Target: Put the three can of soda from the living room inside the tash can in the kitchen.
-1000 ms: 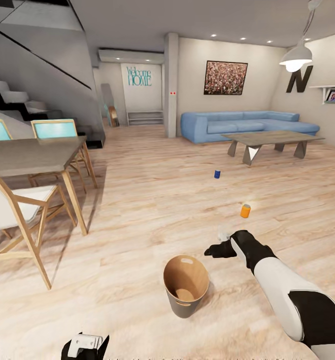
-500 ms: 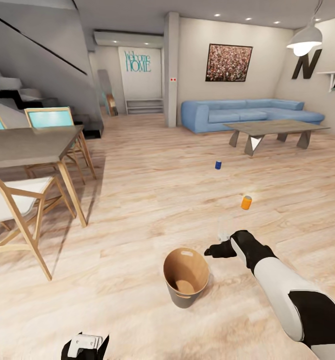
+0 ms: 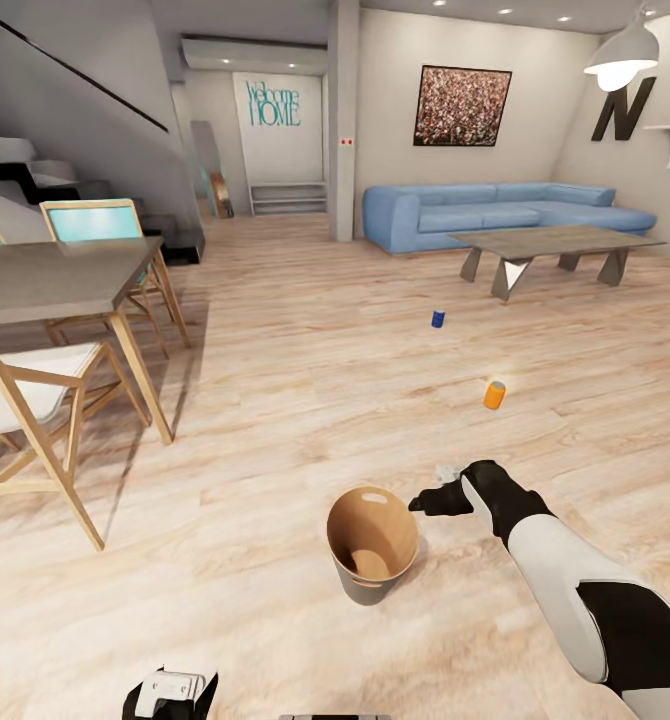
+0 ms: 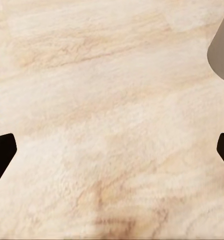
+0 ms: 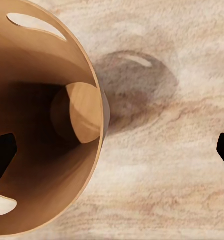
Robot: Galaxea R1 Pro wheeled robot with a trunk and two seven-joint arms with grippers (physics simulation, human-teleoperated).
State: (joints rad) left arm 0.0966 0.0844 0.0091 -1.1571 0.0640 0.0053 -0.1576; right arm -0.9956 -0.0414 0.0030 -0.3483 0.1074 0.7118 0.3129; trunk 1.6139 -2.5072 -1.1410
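A: Two cans lie on the floor in the head view: a blue can (image 3: pixel 437 319) right of centre and an orange can (image 3: pixel 493 395) lower right of it. Where is the third?

B: Can't tell. The tash can (image 3: pixel 372 556) stands low centre on living-room floor and looks empty, so nothing seems binned yet.

A: Right tool (image 3: pixel 427 501)?

B: Just beside the rim, to its upper right. In its wrist view the fingertips sit wide apart with nothing between them, the bin's tan inside (image 5: pixel 46 130) below.

A: Left tool (image 4: pixel 112 150)?

B: Its wrist view shows wide-set fingertips over bare floor (image 4: pixel 106 100).
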